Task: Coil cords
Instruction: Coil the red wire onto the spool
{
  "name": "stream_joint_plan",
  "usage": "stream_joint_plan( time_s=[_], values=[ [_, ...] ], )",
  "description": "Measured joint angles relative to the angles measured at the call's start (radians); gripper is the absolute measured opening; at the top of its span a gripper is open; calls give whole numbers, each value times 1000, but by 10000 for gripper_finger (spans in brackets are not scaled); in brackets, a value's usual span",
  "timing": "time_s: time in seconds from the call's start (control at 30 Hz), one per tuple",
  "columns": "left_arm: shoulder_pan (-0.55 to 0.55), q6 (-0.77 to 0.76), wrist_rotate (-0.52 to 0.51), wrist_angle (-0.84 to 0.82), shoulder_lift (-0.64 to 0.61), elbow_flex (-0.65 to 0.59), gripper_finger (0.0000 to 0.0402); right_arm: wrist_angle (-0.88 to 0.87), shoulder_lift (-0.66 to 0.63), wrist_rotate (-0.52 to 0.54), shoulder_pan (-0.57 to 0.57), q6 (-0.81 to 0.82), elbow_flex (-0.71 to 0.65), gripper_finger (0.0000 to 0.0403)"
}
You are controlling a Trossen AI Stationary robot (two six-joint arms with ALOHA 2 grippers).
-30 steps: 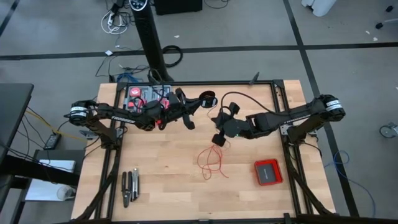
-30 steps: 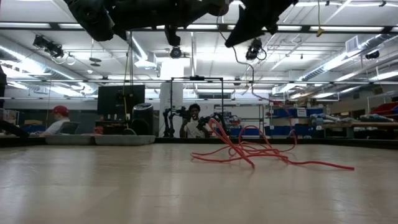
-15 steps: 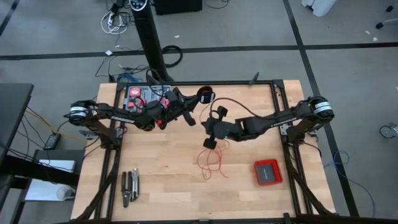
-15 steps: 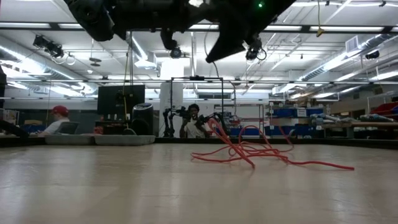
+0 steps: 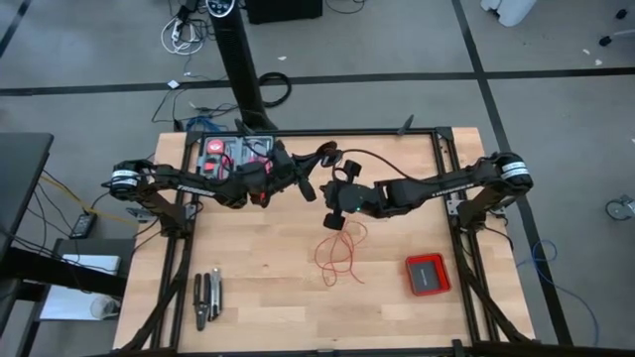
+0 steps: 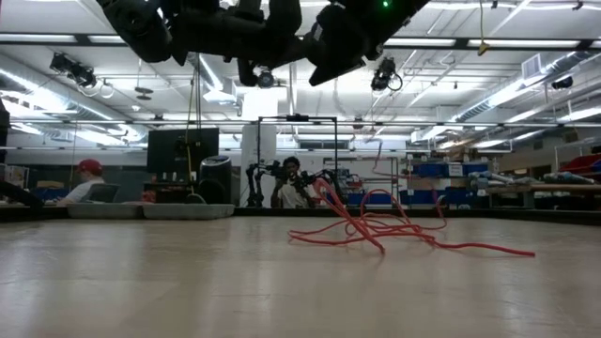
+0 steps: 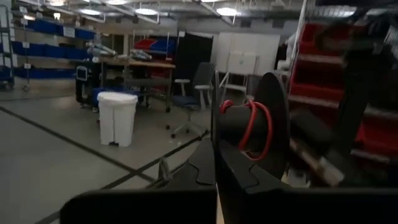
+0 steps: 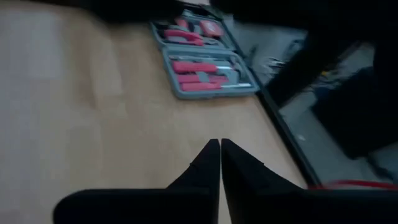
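Looking at the wooden table (image 5: pixel 258 297) from the left: got some pliers (image 5: pixel 206 297) lying near the front left corner, and up at the back a gray tool kit (image 5: pixel 230 154) with red-handled bits, lid open. Moving right, seeing the left gripper (image 5: pixel 316 164) up in the air over the back middle of the table, clamped tight on a small black spool (image 5: pixel 328 153) with just a few turns of red wire (image 7: pixel 252 127) around its core. Right next to that, almost nose to nose with it, got the right gripper (image 5: pixel 334 220) pointing left and slightly down, fingers (image 8: pixel 208 165) pressed together with barely a sliver between them. Can't tell if any wire is pinched in there, way too thin to see. Just below it on the wood, seeing the rest of the wire as a loose squiggly heap (image 5: pixel 339 256), mid-table. Further right, got a flat red box (image 5: pixel 428 274) sitting well apart from the heap.
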Motion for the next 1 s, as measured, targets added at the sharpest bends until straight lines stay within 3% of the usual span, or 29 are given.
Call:
stream_joint_plan(
  time_s=[0.13, 0.23, 0.43, 0.57, 0.83, 1.0],
  values=[
    [2, 23, -1, -29, 0, 0, 0, -52, -25, -60, 5, 18, 33, 7],
    [2, 21, -9, -40, 0, 0, 0, -90, -50, -34, 31, -14, 40, 26],
    [2, -31, -11, -56, 0, 0, 0, -159, -67, -21, 88, -342, 42, 72],
    [2, -70, -12, -55, 0, 0, 0, -232, -61, 89, 105, -537, 42, 92],
    [1, -194, -5, -48, 0, 0, 1, -253, -61, 204, 102, -897, 42, 95],
    [0, -289, 50, -40, 0, 0, 1, -244, -60, 243, 67, -987, 41, 95]
  ],
)
